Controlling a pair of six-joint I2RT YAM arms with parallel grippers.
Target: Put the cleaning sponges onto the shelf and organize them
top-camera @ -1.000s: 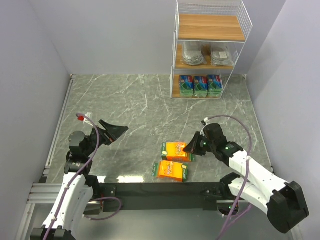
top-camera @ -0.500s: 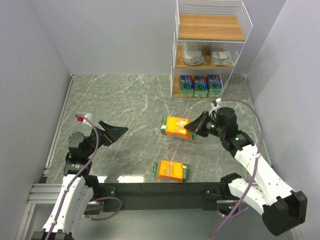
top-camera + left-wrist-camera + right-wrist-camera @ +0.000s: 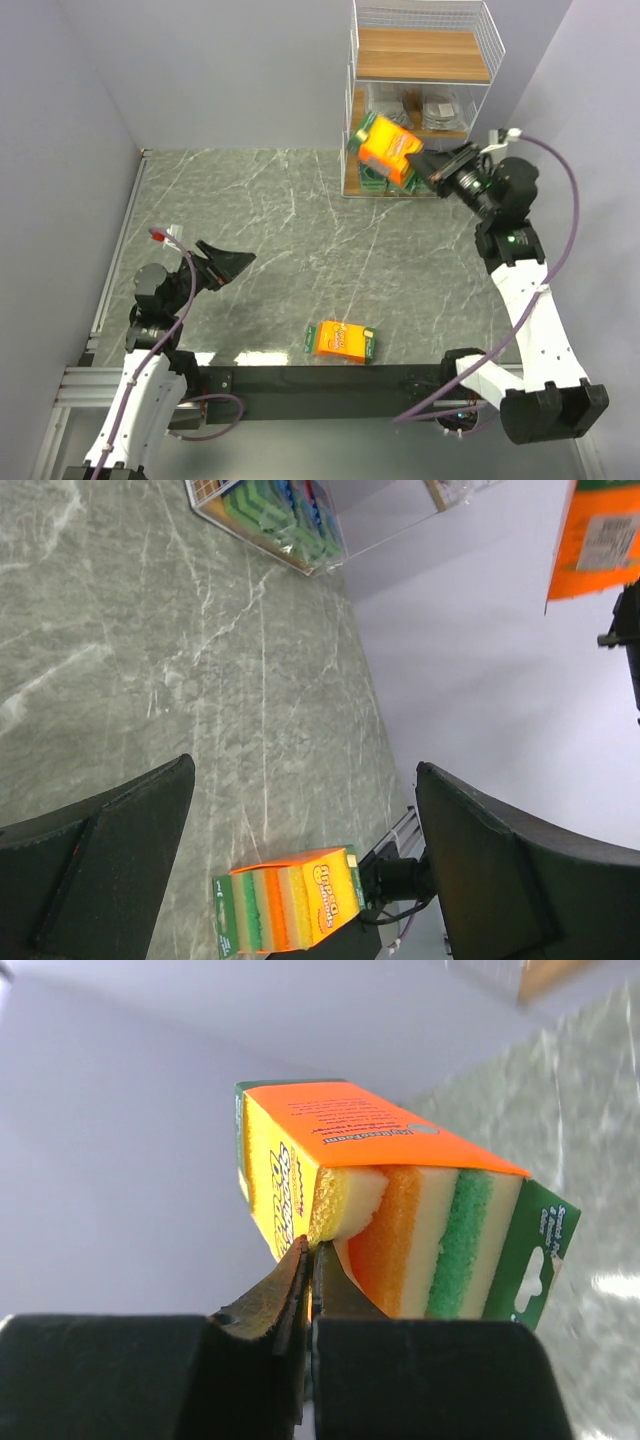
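Note:
My right gripper (image 3: 424,160) is shut on an edge of an orange sponge pack (image 3: 388,147) and holds it in the air in front of the shelf's (image 3: 420,62) lower tiers. The right wrist view shows the jaws (image 3: 312,1250) pinching the pack (image 3: 400,1190) at its yellow end. A second orange pack (image 3: 343,340) lies on the table near the front edge, and also shows in the left wrist view (image 3: 290,898). Blue-and-green packs (image 3: 280,515) stand on the bottom tier, partly hidden in the top view. Silvery grey packs (image 3: 441,110) lie on the middle tier. My left gripper (image 3: 232,263) is open and empty above the table's left side.
The shelf's top board (image 3: 420,55) is bare wood. Grey walls close in the marble table (image 3: 250,210) on the left, back and right. A black rail (image 3: 300,380) runs along the front edge next to the lying pack.
My right arm has lifted the orange pack from the table near the front and carried it up and back to the shelf. The left arm has not moved.

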